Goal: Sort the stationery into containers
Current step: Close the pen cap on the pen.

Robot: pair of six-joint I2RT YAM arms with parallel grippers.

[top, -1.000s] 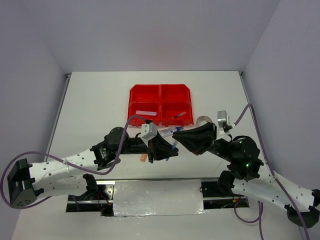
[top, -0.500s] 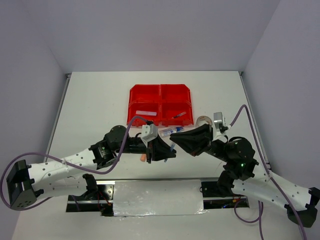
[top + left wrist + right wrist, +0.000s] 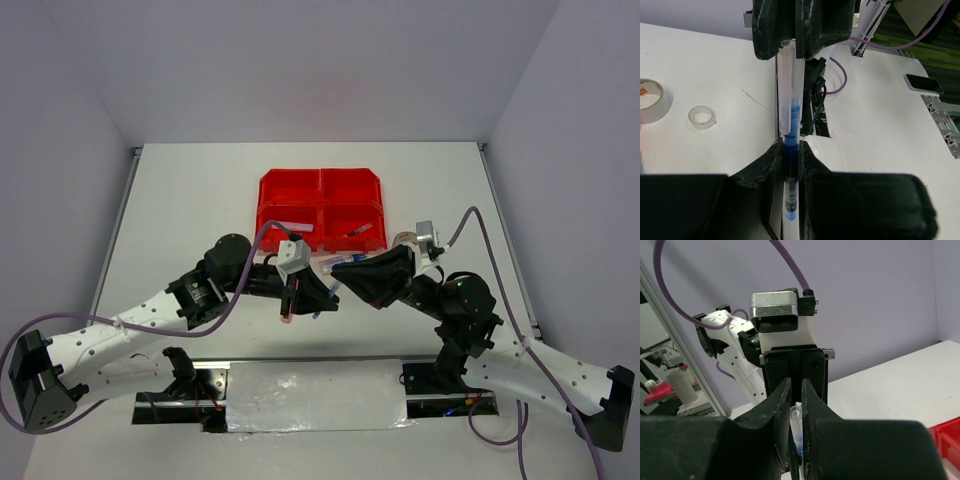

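Left wrist view gives me the clearest read. My left gripper (image 3: 791, 150) is pinched almost closed on a blue pen (image 3: 788, 100), clamping its dark lower barrel. The pen runs straight on into the right gripper (image 3: 790, 47), whose fingers are closed tight on its clear end. Both grippers therefore have hold of the same pen, one at each end, and it spans the gap between them off the counter (image 3: 180, 200).

From the top external view I place that meeting point just in front of the red bins (image 3: 320, 173), with the two arms reaching in from either side. The near left bin holds a pale strip (image 3: 292, 224) and the near right bin holds a second pen (image 3: 355, 232). On the counter, the larger tape roll (image 3: 655, 115) and the smaller tape roll (image 3: 692, 116) lie near each other, outside the bins.
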